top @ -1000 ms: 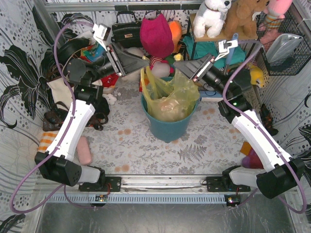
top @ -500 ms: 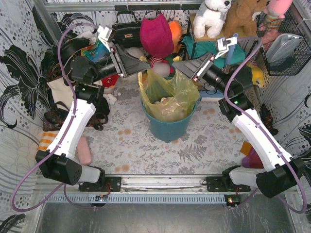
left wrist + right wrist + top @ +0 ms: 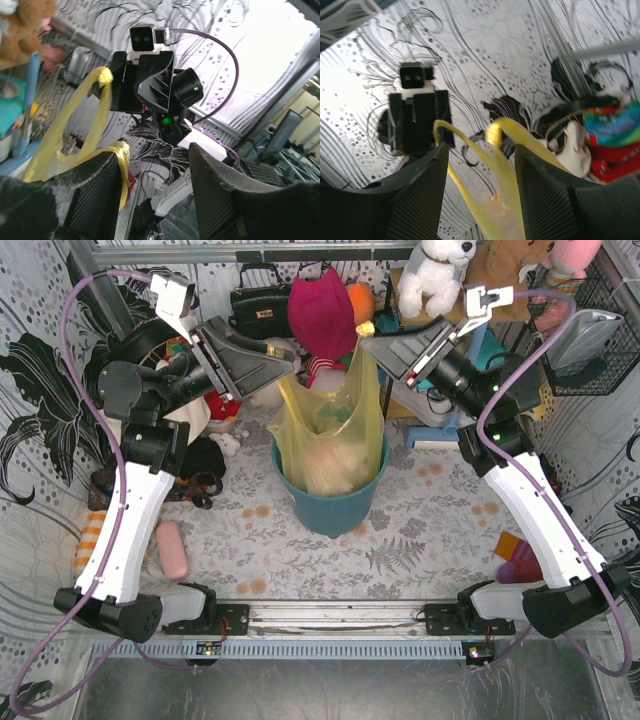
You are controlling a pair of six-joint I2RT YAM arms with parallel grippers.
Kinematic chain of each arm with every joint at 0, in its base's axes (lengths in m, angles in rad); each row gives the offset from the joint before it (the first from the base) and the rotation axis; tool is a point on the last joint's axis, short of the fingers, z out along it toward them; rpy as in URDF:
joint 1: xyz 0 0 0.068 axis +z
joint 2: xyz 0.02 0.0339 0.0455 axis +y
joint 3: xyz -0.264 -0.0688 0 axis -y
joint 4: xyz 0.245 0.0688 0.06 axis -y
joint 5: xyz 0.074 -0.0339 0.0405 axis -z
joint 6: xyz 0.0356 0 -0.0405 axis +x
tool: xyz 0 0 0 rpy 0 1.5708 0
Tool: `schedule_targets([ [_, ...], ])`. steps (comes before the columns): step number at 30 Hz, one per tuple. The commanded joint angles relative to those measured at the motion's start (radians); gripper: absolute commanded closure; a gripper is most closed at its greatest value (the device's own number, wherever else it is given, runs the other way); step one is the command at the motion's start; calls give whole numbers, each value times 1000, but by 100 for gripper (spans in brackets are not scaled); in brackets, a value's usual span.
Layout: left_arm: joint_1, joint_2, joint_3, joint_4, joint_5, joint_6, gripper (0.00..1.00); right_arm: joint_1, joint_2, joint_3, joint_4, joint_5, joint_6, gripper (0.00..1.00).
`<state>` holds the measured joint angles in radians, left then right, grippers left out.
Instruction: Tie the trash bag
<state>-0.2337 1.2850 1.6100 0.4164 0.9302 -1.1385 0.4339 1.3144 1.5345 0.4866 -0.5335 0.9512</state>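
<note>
The trash bag point(image 3: 330, 430), thin yellow-green plastic with pale crumpled paper inside, stands stretched upward out of the teal bin point(image 3: 330, 508). My left gripper point(image 3: 288, 362) is open and raised at the bag's left top. In the left wrist view point(image 3: 155, 149) a yellow handle loop point(image 3: 120, 155) hangs over one of its fingers. My right gripper point(image 3: 368, 343) is open and raised at the bag's right top corner. In the right wrist view point(image 3: 481, 147) the bag's handle strands point(image 3: 500, 165) run up between its fingers. Each wrist view shows the other gripper opposite.
A magenta plush point(image 3: 322, 310), a black handbag point(image 3: 258, 305) and a white plush point(image 3: 435, 275) crowd the back. A cream tote point(image 3: 120, 425) lies by the left arm. A pink object point(image 3: 172, 548) lies front left. A wire basket point(image 3: 585, 330) hangs at the right.
Both grippers have risen and moved back, pulling the bag's handles up. The bag has gone from slumped and open to stretched tall. The bin has shifted slightly left.
</note>
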Motion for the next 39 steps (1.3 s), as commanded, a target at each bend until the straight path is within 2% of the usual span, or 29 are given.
schedule_targets([
  [1, 7, -62, -44, -330, -116, 263, 40, 3, -69, -155, -26, 54, -25, 45],
  [3, 6, -67, -54, -394, -124, 292, 39, 4, -91, -198, -37, 46, -30, 43],
  [6, 7, -75, -73, -383, -94, 274, 39, 3, -88, -199, -70, -4, -49, 40],
  [17, 6, -93, -86, -303, -21, 193, 38, 3, 83, -33, 55, -248, 14, 40],
  [22, 7, -88, -90, -301, -24, 188, 38, 3, 130, -2, 62, -226, 12, 40],
  [27, 7, -75, -81, -281, -25, 170, 38, 3, 175, 48, 137, -230, 79, 50],
  [29, 7, -43, -18, -277, -26, 165, 38, 3, 182, 88, 138, -200, 82, 53],
  [33, 7, 68, 214, -341, -38, 196, 38, 3, 180, 211, 146, -119, 70, 56],
  [35, 7, 114, 295, -349, -53, 195, 38, 5, 152, 210, 174, -80, 47, 59],
  [39, 11, 141, 287, -306, -99, 172, 38, 5, 72, 114, 183, -1, -8, 61],
])
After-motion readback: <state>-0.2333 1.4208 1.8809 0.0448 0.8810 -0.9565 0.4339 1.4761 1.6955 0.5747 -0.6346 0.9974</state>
